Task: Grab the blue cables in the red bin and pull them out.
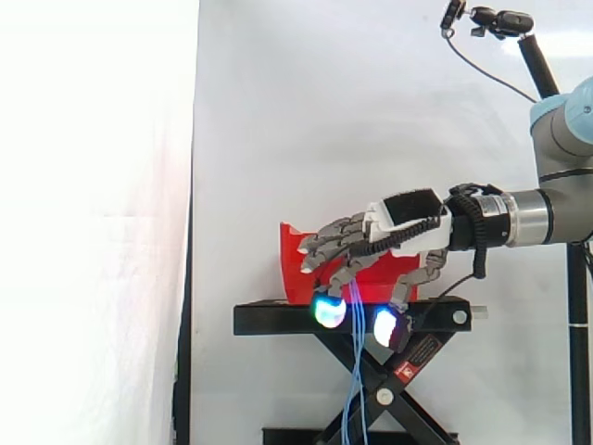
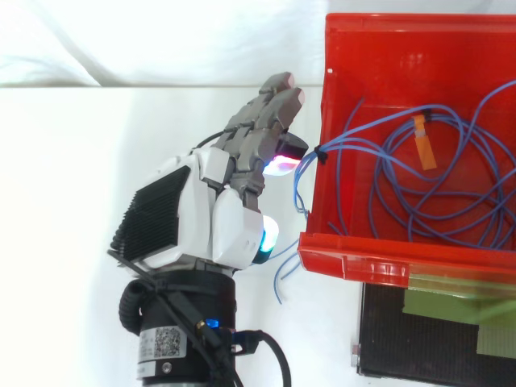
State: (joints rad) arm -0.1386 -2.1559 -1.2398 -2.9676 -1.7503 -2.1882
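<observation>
The red bin (image 2: 387,260) holds a loose coil of thin blue cables (image 2: 439,189) with an orange tag (image 2: 421,141) on one strand. A bundle of strands climbs over the bin's left wall to my hand (image 2: 205,214), which is just outside that wall. The fingers are curled and pinch the bundle against the thumb. In the side view my hand (image 1: 403,227) hovers in front of the bin (image 1: 295,252), pads glowing low, and blue cable ends (image 1: 355,371) hang straight down between them past the stand.
The bin sits on a black scissor stand (image 1: 278,320) before the white curtain. A black plate with green tape (image 2: 435,330) lies below the bin's near rim. Short loose cable ends (image 2: 282,274) dangle under the palm.
</observation>
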